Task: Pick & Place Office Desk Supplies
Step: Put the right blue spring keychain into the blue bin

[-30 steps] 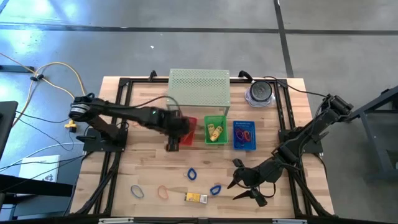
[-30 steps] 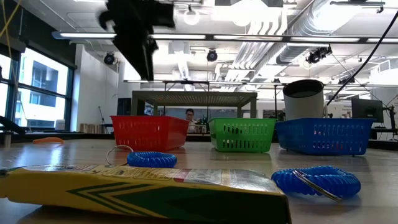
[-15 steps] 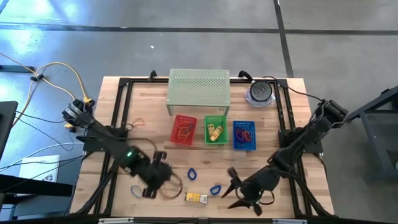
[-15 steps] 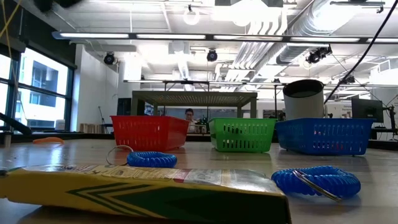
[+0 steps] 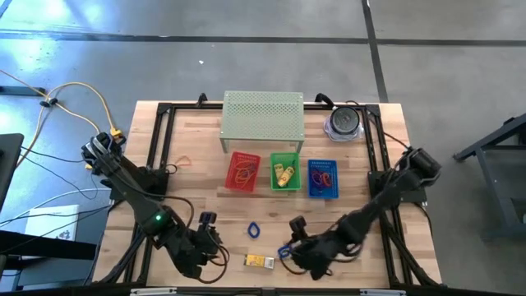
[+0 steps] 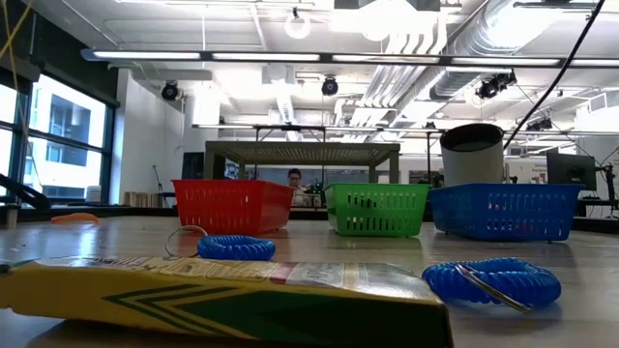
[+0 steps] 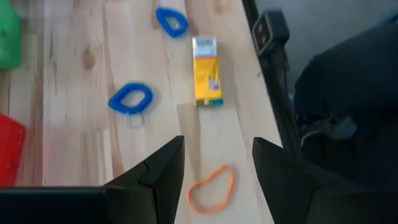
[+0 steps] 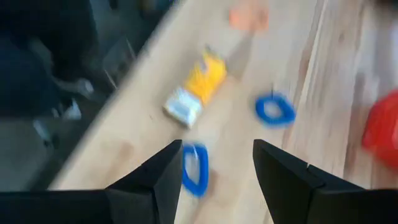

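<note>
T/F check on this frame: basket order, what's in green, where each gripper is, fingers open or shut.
1. The baskets run red, green, blue from left to right in the high view. True.
2. The green basket is empty. False: yellow boxes lie in it.
3. The left gripper hangs over an orange band, fingers open. True.
4. The right gripper is shut on a blue band. False: its fingers are open and the blue band lies on the table between them.
5. A yellow box lies near the table's front edge. True.
</note>
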You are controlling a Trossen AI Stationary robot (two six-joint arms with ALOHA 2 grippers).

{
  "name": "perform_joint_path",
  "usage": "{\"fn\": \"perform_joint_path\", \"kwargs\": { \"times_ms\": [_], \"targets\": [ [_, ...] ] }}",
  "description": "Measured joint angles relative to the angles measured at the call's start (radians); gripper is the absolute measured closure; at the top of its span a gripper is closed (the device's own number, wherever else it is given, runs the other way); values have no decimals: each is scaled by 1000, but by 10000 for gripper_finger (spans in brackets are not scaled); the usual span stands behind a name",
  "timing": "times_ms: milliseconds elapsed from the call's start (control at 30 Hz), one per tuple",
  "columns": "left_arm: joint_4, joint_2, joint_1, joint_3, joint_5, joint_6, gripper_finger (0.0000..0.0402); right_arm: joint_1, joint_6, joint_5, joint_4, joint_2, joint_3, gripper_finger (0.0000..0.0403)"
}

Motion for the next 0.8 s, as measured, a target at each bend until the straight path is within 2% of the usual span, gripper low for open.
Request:
{"fn": "perform_joint_path", "kwargs": {
  "times_ms": [367,567,800],
  "targets": [
    [62,0,5,0,-21,-7,218,-106,-16,-109,-10,152,2,219],
    [62,0,5,0,-21,-35,218,-94,-89,-135,25,205,2,219],
    [62,0,5,0,-20,-45,218,-75,-96,-147,65,226,2,219]
  ]
}}
